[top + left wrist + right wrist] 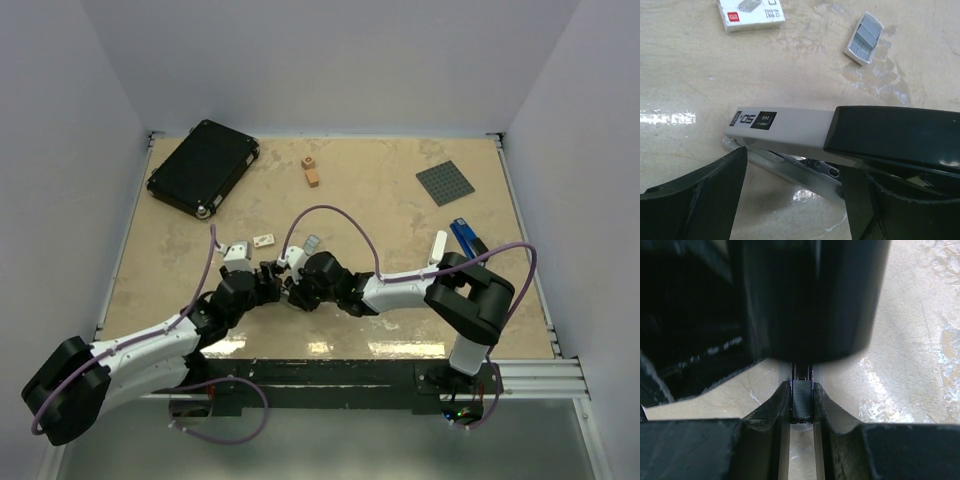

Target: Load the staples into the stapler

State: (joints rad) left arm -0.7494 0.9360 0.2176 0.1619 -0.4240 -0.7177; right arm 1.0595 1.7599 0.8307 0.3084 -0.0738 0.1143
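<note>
Top external view, starting at the left: a black case [204, 166] lies in the far left corner of the table [380, 205]. Nearer to me, my left gripper [272, 283] and my right gripper [297, 289] meet close together around the middle of the table.

On the left wrist camera the stapler [785, 126] lies flat on the table with its black top part to the right. It sits across the tips of the left fingers [700, 200]. These fingers stand wide apart (I cannot tell whether they touch the stapler). Beyond it are a small box [751, 12] and a white tray [863, 39] with grey blocks.

On the right wrist camera the right fingers are pressed on the staples [801, 402], a short grey strip pinched between the tips.

Far right, a white bar [438, 245] lies beside a blue stapler [466, 239].
</note>
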